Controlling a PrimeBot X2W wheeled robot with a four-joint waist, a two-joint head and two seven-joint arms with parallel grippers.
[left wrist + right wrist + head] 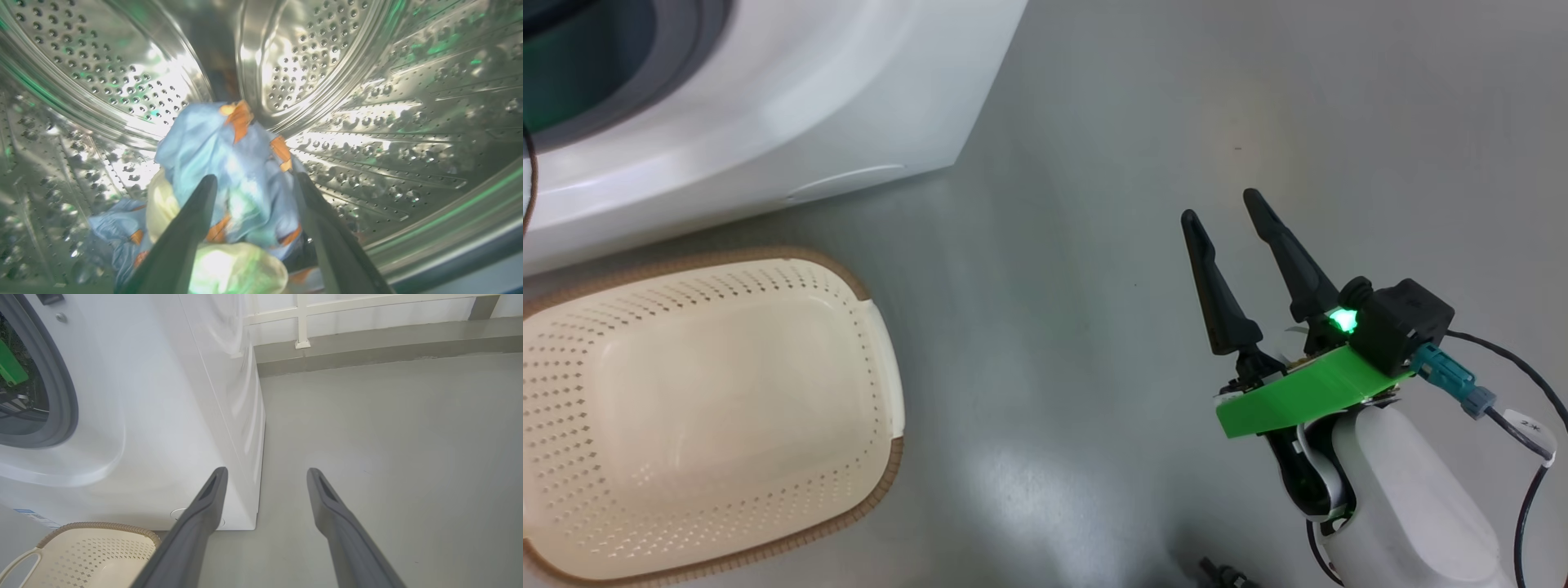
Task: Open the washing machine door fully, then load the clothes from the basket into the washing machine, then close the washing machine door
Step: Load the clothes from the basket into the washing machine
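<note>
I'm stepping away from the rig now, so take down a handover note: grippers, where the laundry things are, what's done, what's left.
Left gripper: open, inside the steel perforated drum; the light-blue, orange-printed clothes lie just ahead of its fingers.
Right gripper: open, empty, above the grey floor.
Cream perforated plastic basket: empty, on the floor before the big white washing machine.
Done: clothes loaded.
To do: pull the left gripper out, close the door.

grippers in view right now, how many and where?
2. Left gripper is inside the washing machine, open around the clothes. Right gripper hangs open over the floor, right of the basket.
</note>
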